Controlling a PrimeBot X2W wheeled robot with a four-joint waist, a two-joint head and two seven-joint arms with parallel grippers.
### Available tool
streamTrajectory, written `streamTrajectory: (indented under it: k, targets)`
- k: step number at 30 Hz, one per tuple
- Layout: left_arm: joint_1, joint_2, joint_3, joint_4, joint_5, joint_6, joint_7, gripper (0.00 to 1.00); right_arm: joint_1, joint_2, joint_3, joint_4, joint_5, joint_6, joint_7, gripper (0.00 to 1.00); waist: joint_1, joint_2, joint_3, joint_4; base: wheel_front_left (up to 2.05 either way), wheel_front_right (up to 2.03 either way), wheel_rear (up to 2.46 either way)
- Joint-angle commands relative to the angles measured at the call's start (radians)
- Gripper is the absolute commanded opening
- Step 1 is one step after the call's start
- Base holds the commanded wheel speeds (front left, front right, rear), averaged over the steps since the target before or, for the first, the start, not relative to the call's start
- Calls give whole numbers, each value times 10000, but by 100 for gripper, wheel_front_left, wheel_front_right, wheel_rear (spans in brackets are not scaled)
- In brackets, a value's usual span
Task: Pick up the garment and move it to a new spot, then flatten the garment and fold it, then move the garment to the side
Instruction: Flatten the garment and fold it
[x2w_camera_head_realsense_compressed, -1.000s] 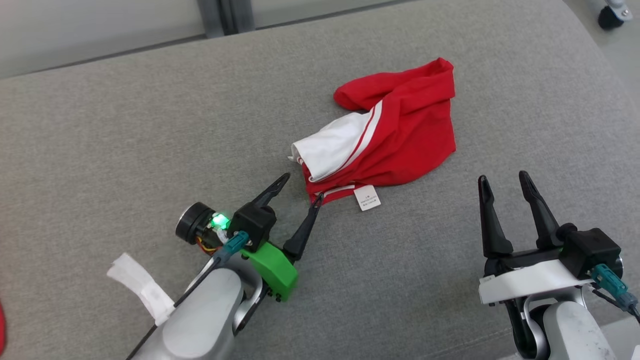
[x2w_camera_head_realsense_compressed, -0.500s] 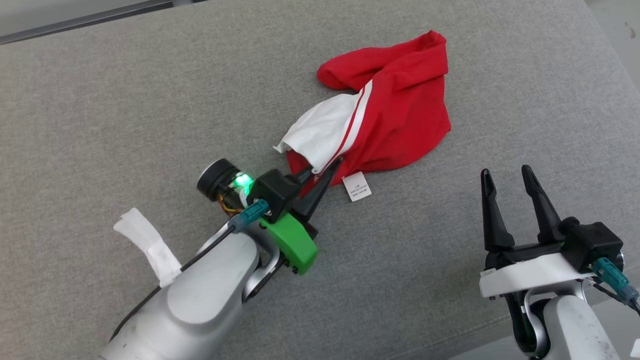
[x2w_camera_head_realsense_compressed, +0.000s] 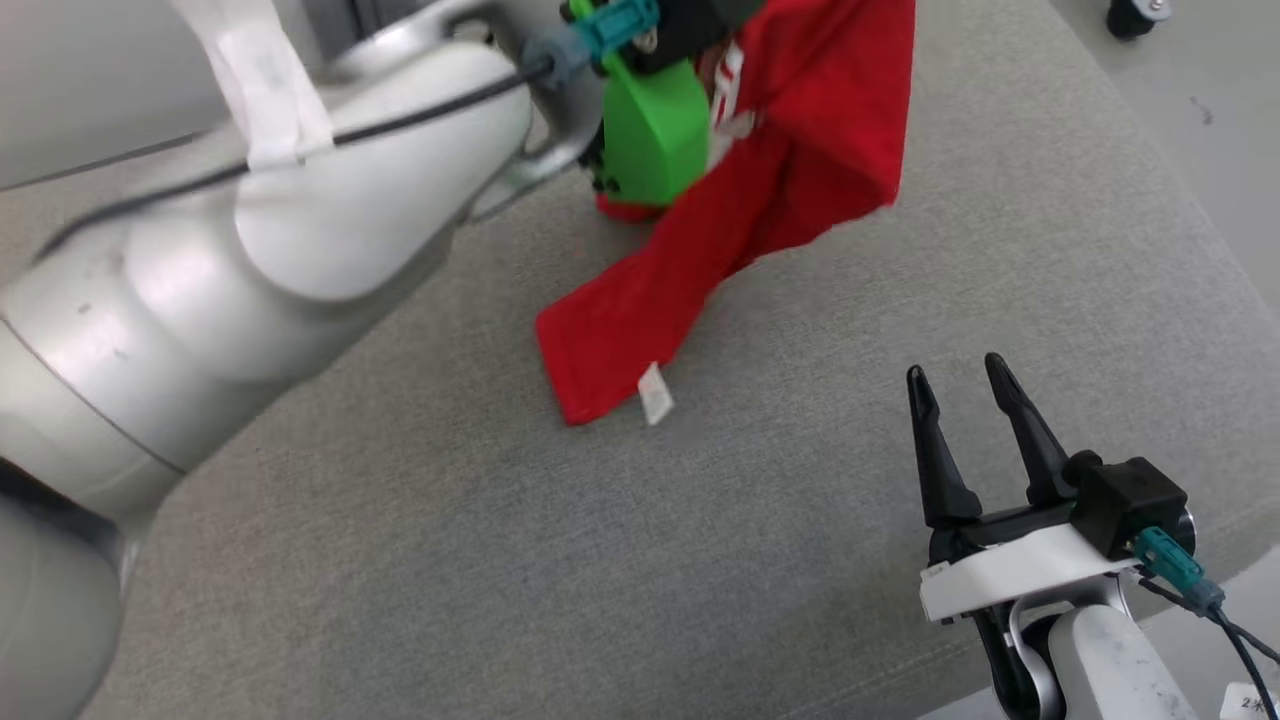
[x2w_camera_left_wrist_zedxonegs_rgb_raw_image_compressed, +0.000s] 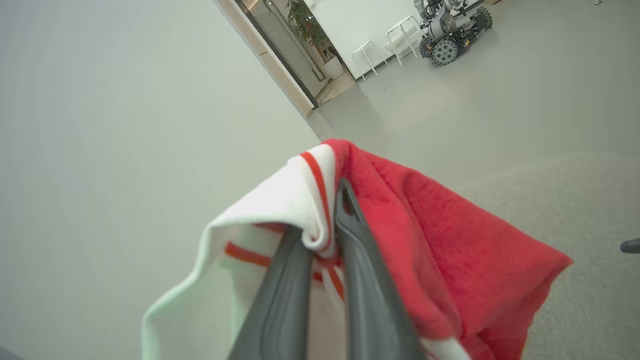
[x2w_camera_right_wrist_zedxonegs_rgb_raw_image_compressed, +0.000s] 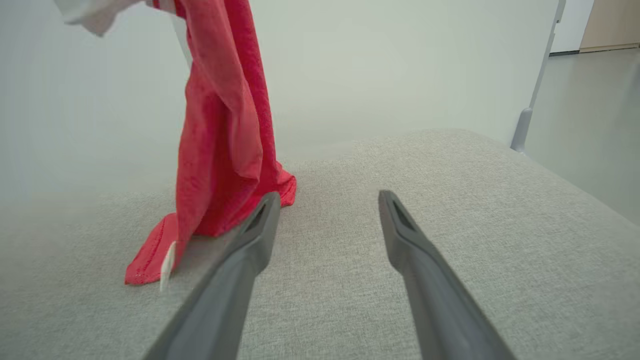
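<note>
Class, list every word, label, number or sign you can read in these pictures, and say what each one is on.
White care tag on the red garment: it carries print, but it is too blurred to read.
Small white label at the head view's lower right corner: cut off by the edge and too small to read.
Nothing else in these pictures carries readable text.
</note>
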Motion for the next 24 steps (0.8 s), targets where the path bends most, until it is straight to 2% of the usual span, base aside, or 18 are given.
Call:
streamTrajectory:
  k: [1, 6, 8, 11, 14, 15, 18, 21, 24]
  targets:
    - [-510, 1, -84, 327, 64, -12, -95, 0, 150, -8, 41, 56, 19, -14, -31, 100, -1, 0, -384, -705, 0, 0, 0]
    - [-2332, -257, -111, 1421, 1017, -9, -811, 0, 424, -8, -163, 83, 23, -14, -31, 100, -1, 0, -491, -1032, 0, 0, 0]
    - [-2808, -176, -125, 1536, 2287, -2, -979, 0, 493, -5, -285, 57, 34, -14, -31, 100, -1, 0, -478, -985, 0, 0, 0]
    - [-2822, 160, -129, 1152, 2379, 1, -1043, 0, 599, -6, -574, -12, 9, -14, -31, 100, -1, 0, -413, -699, 0, 0, 0]
    - [-1744, 721, -152, -7, 2290, 1, -1039, 0, 545, -11, -935, -102, -36, -14, -31, 100, -1, 0, -309, -248, 0, 0, 0]
    - [-712, 1272, -140, -845, 2149, 3, -1043, 0, 484, -3, -1118, -135, -116, -14, -31, 100, -1, 0, -259, 77, 0, 0, 0]
    - [1156, 2102, -107, -2114, 2139, 12, -1047, 0, 357, -13, -1392, -204, -304, -14, -31, 100, -1, 0, -119, 644, 0, 0, 0]
    - [3192, 2778, -121, -3043, 2369, 169, -1048, 0, 241, -5, -1640, -254, -474, -14, -31, 100, -1, 0, -16, 1076, 0, 0, 0]
    - [5141, 3492, -98, -3511, 3128, 119, -1050, 0, 145, -11, -1720, -286, -624, -14, -31, 100, -1, 0, -3, 1382, 0, 0, 0]
